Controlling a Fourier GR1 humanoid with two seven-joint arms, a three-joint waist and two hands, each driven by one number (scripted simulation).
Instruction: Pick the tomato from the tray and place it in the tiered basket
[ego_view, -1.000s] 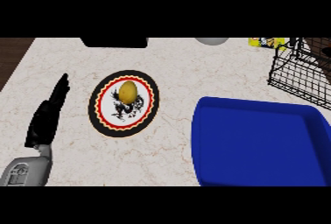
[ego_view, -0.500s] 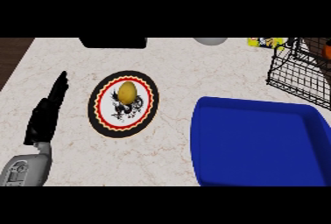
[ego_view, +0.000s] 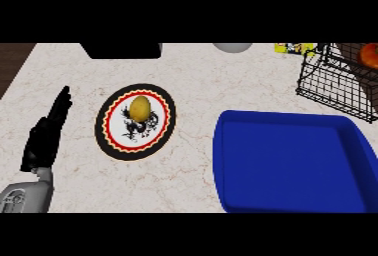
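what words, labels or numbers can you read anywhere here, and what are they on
None can be read.
plate: black dragon-like figure and a red and yellow rim pattern, no lettering.
yellow packet at the top edge beside the wire basket: dark marks, too blurred to read.
blue tray, counter and left hand: no text visible.

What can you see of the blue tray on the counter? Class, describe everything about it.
The blue tray is a shallow, matte rectangular tray with rounded corners and raised walls, plastic by its look. It lies flat on the pale speckled counter at the view's lower right, its near edge cut off. Nothing shows inside it. It sits below the black wire basket, apart from it, and right of the patterned plate, not touching it. No hand touches it.
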